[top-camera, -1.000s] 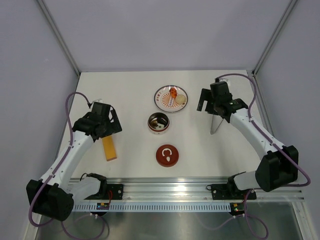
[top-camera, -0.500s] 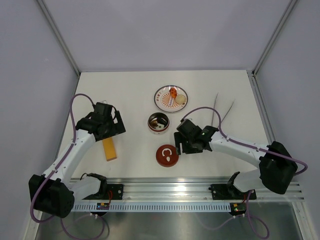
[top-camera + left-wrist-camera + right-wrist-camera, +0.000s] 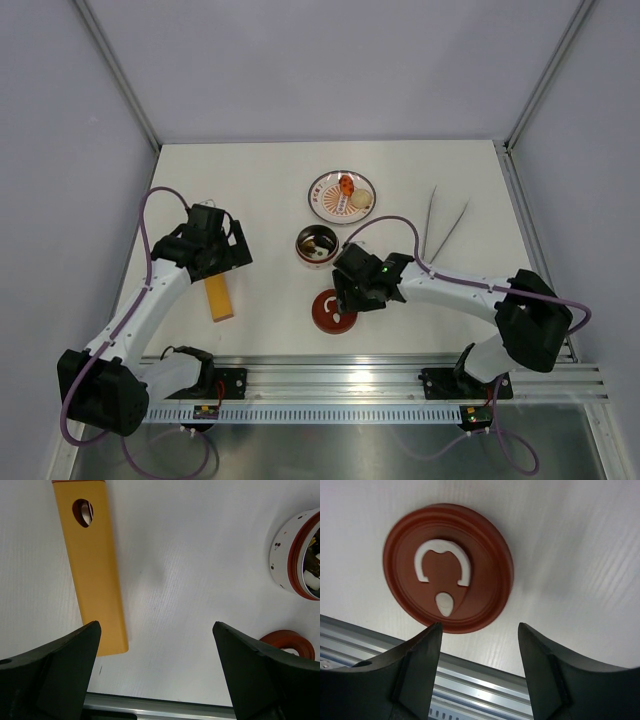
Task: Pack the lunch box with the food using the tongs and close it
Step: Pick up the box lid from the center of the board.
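Lid [image 3: 447,567] lies on the tabletop [image 3: 190,580] below my right fingers [image 3: 415,670], spread and gripping nothing; my left fingers [image 3: 55,665] hang wide open near the yellow bar [image 3: 92,570].

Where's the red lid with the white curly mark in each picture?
Top external: red lid near the front middle, in front of the steel tin.
Left wrist: bottom right corner, only its edge showing.
Right wrist: big, upper left of centre.
Shared landmark: the metal rail at the front, close to the lid in every view.
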